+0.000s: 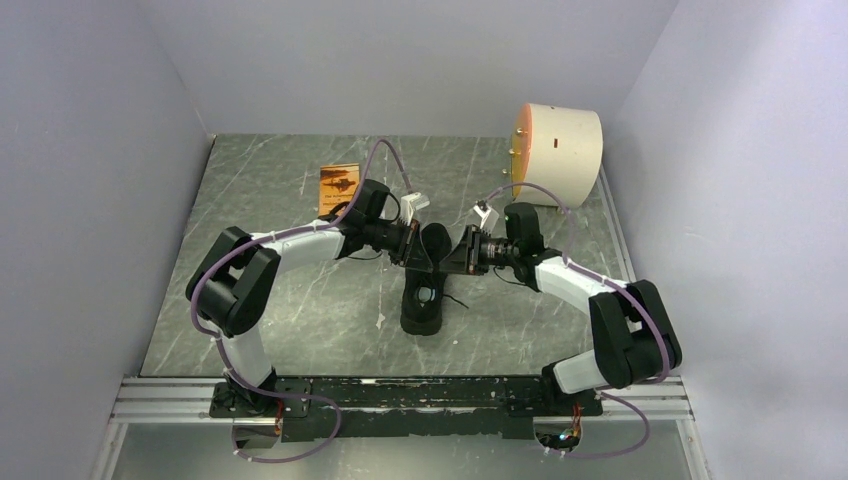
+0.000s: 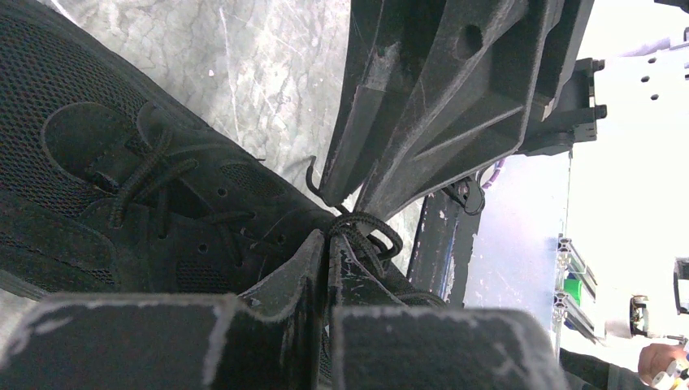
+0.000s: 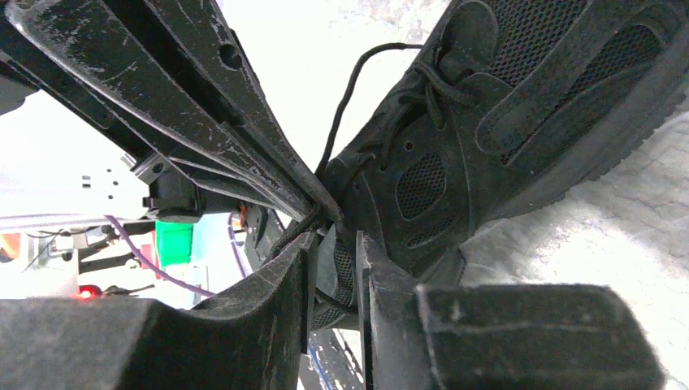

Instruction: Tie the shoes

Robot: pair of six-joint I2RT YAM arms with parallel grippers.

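Observation:
The black knit shoe (image 1: 421, 305) lies at the table's middle with its pale insole patch showing. Both grippers meet tip to tip above its laced part. My left gripper (image 2: 328, 237) is shut on a loop of thin black lace (image 2: 378, 230) that sticks out past its tips; in the top view the left gripper (image 1: 428, 254) comes in from the left. My right gripper (image 3: 335, 237) has its fingers a little apart, with shoe mesh (image 3: 422, 183) showing through the gap and nothing clearly held; in the top view it (image 1: 450, 255) comes in from the right. A loose lace end (image 3: 349, 89) rises from the eyelets.
A cream cylinder with an orange face (image 1: 560, 152) stands at the back right. An orange card (image 1: 338, 186) lies at the back, left of centre. Grey walls close in the table on three sides. A lace end (image 1: 458, 299) trails on the table right of the shoe.

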